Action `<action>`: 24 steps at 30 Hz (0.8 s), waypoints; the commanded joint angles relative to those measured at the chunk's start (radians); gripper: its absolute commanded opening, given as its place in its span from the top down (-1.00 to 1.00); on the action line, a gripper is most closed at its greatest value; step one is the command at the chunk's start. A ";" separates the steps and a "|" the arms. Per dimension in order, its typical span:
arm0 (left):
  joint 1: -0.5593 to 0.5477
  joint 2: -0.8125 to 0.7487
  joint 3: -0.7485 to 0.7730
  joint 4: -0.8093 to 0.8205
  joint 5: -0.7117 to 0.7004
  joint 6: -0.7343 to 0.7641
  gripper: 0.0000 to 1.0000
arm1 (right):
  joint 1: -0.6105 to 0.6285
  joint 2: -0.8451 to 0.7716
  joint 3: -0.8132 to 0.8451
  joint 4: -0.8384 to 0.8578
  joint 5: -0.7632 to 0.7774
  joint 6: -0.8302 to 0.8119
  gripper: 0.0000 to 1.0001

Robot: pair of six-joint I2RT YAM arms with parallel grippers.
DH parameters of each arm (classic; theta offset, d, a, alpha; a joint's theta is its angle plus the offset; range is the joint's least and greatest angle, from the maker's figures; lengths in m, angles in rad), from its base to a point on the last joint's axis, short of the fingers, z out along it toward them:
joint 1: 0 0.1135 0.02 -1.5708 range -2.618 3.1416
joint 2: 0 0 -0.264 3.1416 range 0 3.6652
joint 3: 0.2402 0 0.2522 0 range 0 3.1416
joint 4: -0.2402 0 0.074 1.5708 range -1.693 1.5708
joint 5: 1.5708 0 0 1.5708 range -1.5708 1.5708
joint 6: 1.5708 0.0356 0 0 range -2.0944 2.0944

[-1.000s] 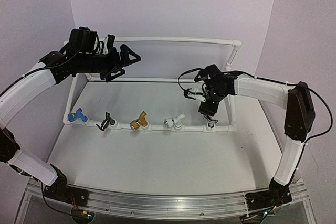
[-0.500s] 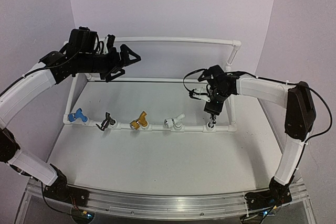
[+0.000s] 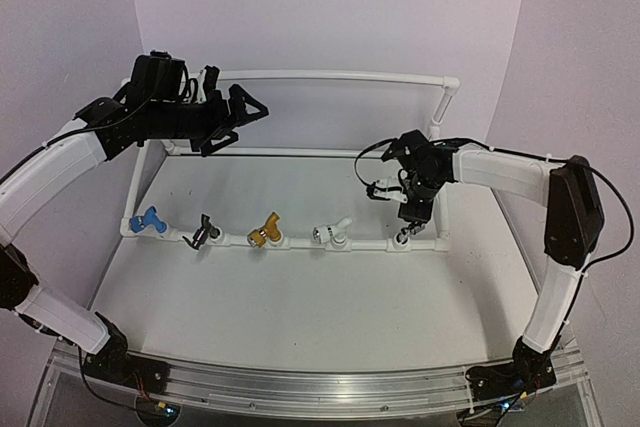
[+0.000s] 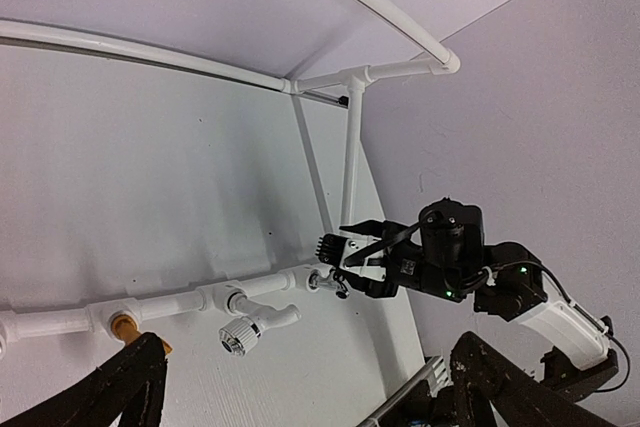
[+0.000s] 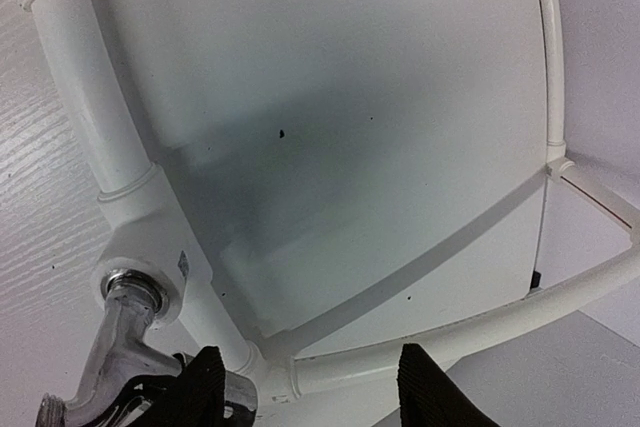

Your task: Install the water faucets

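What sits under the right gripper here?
The silver-grey faucet, seated in the rightmost fitting on the front bar of the pipe frame. From above, the right gripper hides most of it; the wrist view shows its shiny body, its far end cut off.

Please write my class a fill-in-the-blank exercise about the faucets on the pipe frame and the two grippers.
The faucet at the left end of the front pipe is ____. The gold faucet sits between the black faucet and the ____ one. The right gripper hangs just above the ____ faucet. The left gripper, held up at the back, has its jaws ____.
Missing words: blue; white; silver; open.
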 commanded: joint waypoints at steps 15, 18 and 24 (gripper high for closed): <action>0.005 -0.005 0.040 0.026 0.019 0.012 -0.97 | -0.075 -0.015 0.055 -0.211 -0.218 -0.079 0.66; 0.004 -0.007 0.043 0.023 0.014 0.013 -0.97 | -0.085 -0.005 0.059 -0.223 -0.232 -0.086 0.81; 0.004 -0.010 0.043 0.019 0.010 0.010 -0.97 | -0.127 -0.032 -0.013 -0.220 -0.265 -0.122 1.00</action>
